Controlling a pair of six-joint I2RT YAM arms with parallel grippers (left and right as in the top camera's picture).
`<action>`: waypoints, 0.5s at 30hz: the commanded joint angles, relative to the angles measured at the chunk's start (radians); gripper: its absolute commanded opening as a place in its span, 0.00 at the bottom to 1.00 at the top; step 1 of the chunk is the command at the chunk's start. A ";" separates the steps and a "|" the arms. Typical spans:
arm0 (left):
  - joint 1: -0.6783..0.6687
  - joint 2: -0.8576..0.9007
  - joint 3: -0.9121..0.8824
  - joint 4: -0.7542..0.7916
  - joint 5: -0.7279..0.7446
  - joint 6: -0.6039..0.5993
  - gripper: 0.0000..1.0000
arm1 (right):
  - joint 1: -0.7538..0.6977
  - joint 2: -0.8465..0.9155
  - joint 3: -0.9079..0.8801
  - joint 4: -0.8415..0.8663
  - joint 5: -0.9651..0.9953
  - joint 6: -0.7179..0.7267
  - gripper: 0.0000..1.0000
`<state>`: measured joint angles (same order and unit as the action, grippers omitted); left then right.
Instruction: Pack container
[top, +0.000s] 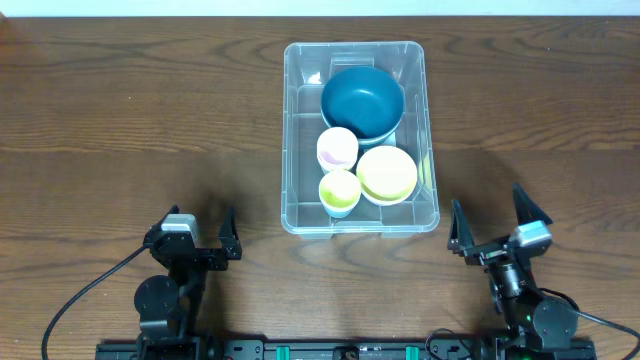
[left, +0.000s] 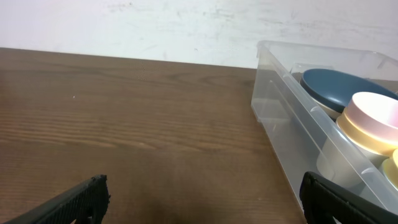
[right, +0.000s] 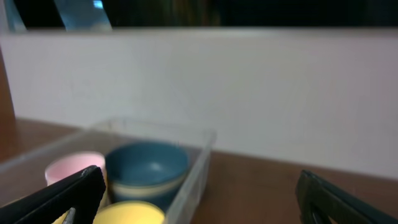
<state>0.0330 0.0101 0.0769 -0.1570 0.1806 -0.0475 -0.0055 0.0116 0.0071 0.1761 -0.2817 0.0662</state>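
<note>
- The container (top: 300, 150) sits on the brown wooden bench (top: 120, 120), a little right of the middle and towards the far edge, with its long sides running away from the arms.
- It is clear plastic with rounded corners, upright and open at the top.
- Several pieces of tableware are inside it. A dark blue bowl (top: 362, 100) fills most of the far half, and a paler rim shows beneath its near edge.
- A pink cup (top: 337, 147) stands just in front of the blue bowl, towards the container's left wall.
- A small yellow-green cup (top: 339, 190) stands nearer the front wall, just beside the pink cup.
- A pale yellow bowl (top: 387, 173) is to the right of both cups, close to the blue bowl and near the right wall.
- The strip of container floor along the left wall is bare.
- The left tool (top: 197, 232) is raised at the near edge of the bench, left of the container and apart from it. Its jaws are spread wide with nothing between them.
- In the left wrist view its two dark fingers (left: 81, 199) frame bare wood, with the container's far corner off to the right.
- The right tool (top: 487, 215) is at the near edge to the right of the container, just off its front right corner and not touching it. Its jaws are also wide apart and hold nothing.
- The right wrist view is soft in focus; it looks past the tool towards the container and a white wall (right: 249, 81) behind it.
- A black cable (top: 80, 300) curves across the bench from the left tool.
</note>
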 joint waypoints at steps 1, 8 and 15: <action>0.007 -0.006 -0.025 -0.012 0.010 0.014 0.98 | -0.010 -0.007 -0.002 -0.059 0.035 -0.032 0.99; 0.007 -0.006 -0.025 -0.012 0.010 0.014 0.98 | -0.010 -0.007 -0.002 -0.177 0.118 0.026 0.99; 0.007 -0.006 -0.025 -0.011 0.010 0.014 0.98 | -0.010 -0.007 -0.002 -0.238 0.143 0.026 0.99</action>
<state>0.0330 0.0101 0.0769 -0.1570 0.1806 -0.0475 -0.0055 0.0120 0.0071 -0.0555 -0.1665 0.0761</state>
